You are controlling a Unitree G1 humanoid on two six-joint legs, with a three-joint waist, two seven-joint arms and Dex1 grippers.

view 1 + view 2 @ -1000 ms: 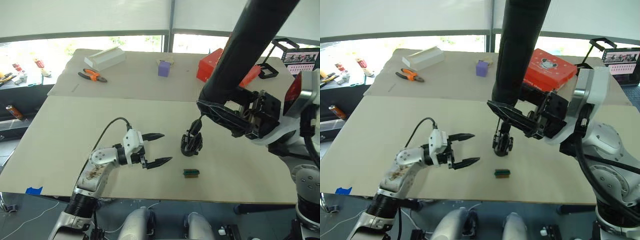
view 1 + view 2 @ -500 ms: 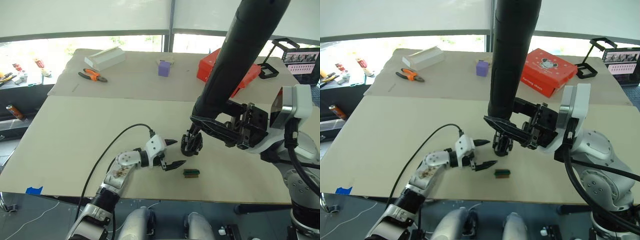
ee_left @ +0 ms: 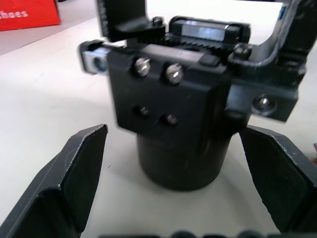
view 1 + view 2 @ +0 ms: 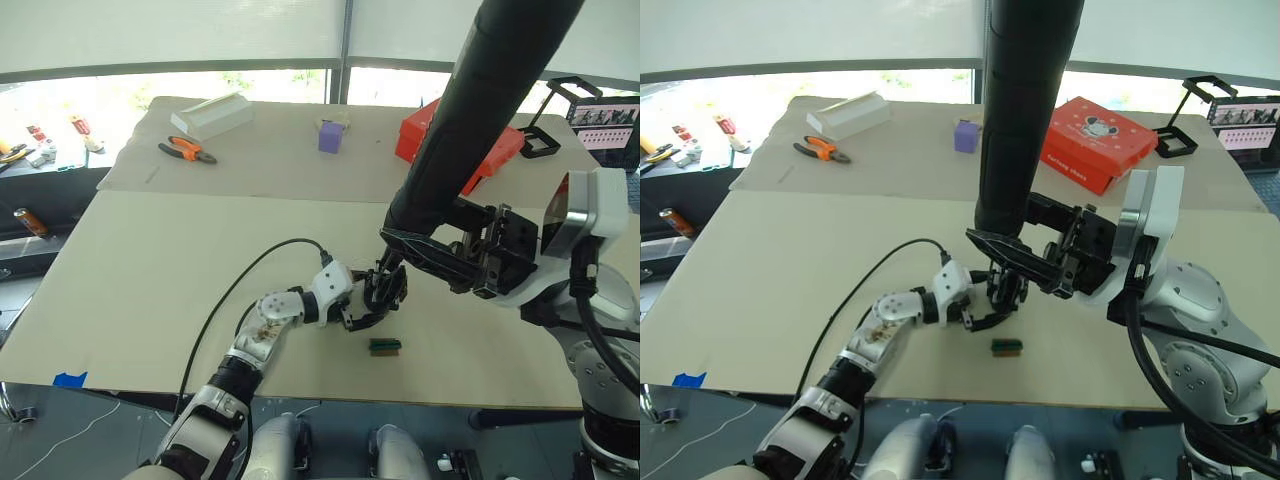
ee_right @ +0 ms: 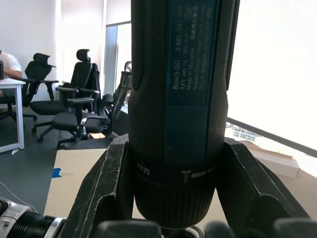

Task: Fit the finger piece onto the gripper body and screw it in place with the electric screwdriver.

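Right gripper (image 4: 1012, 252) clamps the electric screwdriver (image 4: 1025, 110) upright, tip down at the gripper body (image 4: 1006, 289); left gripper (image 4: 990, 298) open around that body.

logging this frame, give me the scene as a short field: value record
left gripper: open, one finger on each side of the gripper body, not closed on it
right gripper: shut on the electric screwdriver, held upright, tip down at the gripper body
gripper body: standing on the table
small green-brown block: on the table, near side of the gripper body
far table: orange-handled pliers, purple block, red box
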